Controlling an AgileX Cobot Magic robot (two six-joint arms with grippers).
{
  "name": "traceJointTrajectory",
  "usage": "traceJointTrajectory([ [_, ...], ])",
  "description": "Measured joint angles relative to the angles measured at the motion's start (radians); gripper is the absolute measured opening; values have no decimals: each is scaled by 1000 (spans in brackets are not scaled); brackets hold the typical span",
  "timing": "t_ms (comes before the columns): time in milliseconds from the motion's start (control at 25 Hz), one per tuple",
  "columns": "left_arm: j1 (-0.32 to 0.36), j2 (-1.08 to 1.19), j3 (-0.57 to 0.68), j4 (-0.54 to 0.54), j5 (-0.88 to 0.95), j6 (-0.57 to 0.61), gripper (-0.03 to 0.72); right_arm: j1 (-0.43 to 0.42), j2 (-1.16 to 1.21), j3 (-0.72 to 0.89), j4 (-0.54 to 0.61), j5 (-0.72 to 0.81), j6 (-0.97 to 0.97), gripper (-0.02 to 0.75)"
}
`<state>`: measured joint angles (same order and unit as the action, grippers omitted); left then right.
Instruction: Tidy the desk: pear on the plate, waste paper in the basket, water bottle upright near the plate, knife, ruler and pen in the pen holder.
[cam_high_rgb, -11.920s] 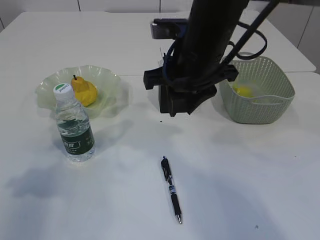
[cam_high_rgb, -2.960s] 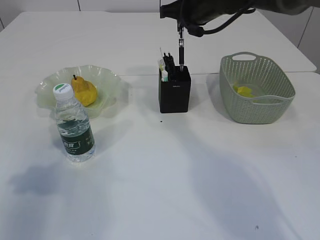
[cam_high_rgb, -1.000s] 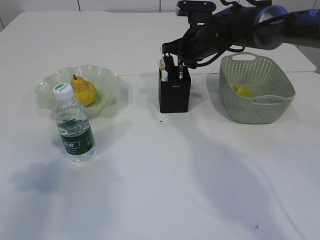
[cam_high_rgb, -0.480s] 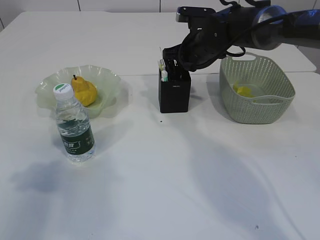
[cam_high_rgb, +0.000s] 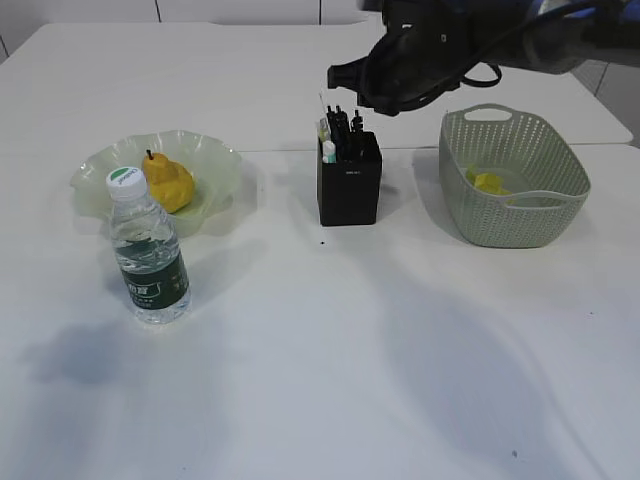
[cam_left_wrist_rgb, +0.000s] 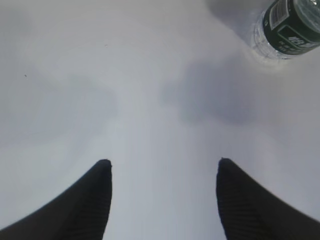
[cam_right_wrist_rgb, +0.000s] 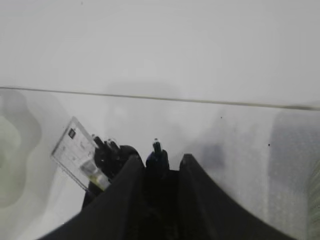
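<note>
The yellow pear (cam_high_rgb: 168, 182) lies on the pale-green plate (cam_high_rgb: 110, 160). The water bottle (cam_high_rgb: 148, 250) (cam_left_wrist_rgb: 290, 30) stands upright in front of the plate. A yellow scrap of waste paper (cam_high_rgb: 488, 182) lies in the green basket (cam_high_rgb: 515, 215). The black pen holder (cam_high_rgb: 349, 190) holds the pen (cam_high_rgb: 357, 125) (cam_right_wrist_rgb: 156, 147), the clear ruler (cam_right_wrist_rgb: 75, 150) and a white-and-green tool that looks like the knife (cam_high_rgb: 327, 148). My right gripper (cam_right_wrist_rgb: 160, 159) hovers just above the holder, open. The pen's top is below its fingers, clear of them. My left gripper (cam_left_wrist_rgb: 162, 162) is open over bare desk.
The right arm (cam_high_rgb: 440, 45) reaches in from the upper right, above the holder and the basket's far rim. A seam in the desk (cam_right_wrist_rgb: 200, 100) runs behind the holder.
The right gripper's jaws have parted and the arm has risen from the pen holder. The pen stays standing in the holder. The left gripper has not moved.
</note>
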<state>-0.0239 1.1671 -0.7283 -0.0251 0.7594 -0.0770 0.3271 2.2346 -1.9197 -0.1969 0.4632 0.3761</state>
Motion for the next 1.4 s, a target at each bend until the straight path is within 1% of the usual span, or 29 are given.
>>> traceJointTrajectory([
  [160, 0, 0, 0, 0, 0, 0, 465, 0, -53, 0, 0, 4, 0, 190],
  [280, 0, 0, 0, 0, 0, 0, 465, 0, -94, 0, 2, 48, 0, 192],
  [440, 0, 0, 0, 0, 0, 0, 465, 0, -152, 0, 2, 158, -13, 196],
  [720, 0, 0, 0, 0, 0, 0, 465, 2, -236, 0, 66, 386, -219, 200],
  [920, 0, 0, 0, 0, 0, 0, 465, -2, -277, 0, 84, 471, -265, 200],
  [1120, 0, 0, 0, 0, 0, 0, 465, -47, -305, 3, 133, 531, -303, 200],
  [1400, 0, 0, 0, 0, 0, 0, 465, -178, -391, 140, 207, 551, -352, 200],
])
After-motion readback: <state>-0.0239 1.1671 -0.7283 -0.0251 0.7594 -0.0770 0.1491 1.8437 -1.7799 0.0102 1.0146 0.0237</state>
